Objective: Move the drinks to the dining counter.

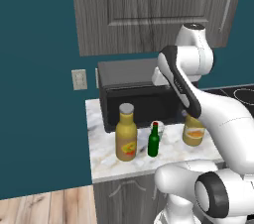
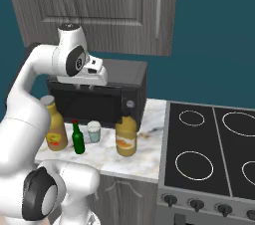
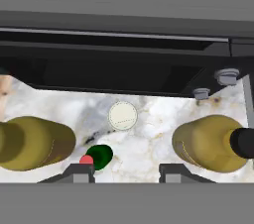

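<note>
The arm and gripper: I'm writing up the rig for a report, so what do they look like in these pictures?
The arm is glossy white, built of rounded tube-like links with dark grey to black bands and caps at the joints. One round black cap near the wrist carries a small white mark, seen in the right base view. The gripper has a white blocky body and two small dark grey finger tips. No cables show.

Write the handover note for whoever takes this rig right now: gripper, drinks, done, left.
Gripper: open, empty, hanging over the worktop in front of the microwave, above the gap between the bottles.
Drinks: tall amber bottle, small green bottle and squat amber jug all stand upright on the worktop. The white cup sits behind the green bottle.
Done: nothing moved yet.
Left: grasp each of the three bottles and carry it to the dining counter. Leave the cup.
</note>
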